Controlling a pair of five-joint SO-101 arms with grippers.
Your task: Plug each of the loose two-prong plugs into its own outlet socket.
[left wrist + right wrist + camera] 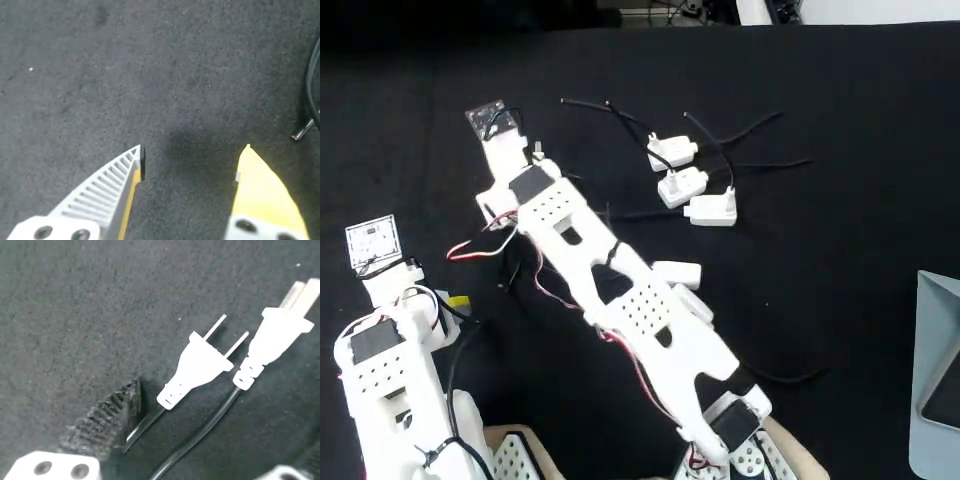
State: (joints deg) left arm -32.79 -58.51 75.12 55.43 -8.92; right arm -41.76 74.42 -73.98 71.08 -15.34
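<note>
- My right gripper [220, 425] is spread wide and grasps nothing. Its dark ribbed finger [117, 412] sits just beside the nearer plug [197, 365], and the black leads trail back between the jaws.
- My left gripper [194, 150] is also released, over bare cloth [150, 60], with a black lead end [300, 132] off to one side.
- I judge this is a later pickup: no plug is lifted, and three look seated already.
- Next I'd centre the right jaws on the nearer plug's body, close across its flat sides and keep the prongs pointing clear for insertion.
- Count of loose plugs: two, side by side on the cloth, the second plug [277, 335] just beyond the first, prongs pointing the same way.
- Count of sockets [682, 186]: five by my reading, three clustered together and two beside the right arm, each on a black lead, apart from both grippers.
</note>
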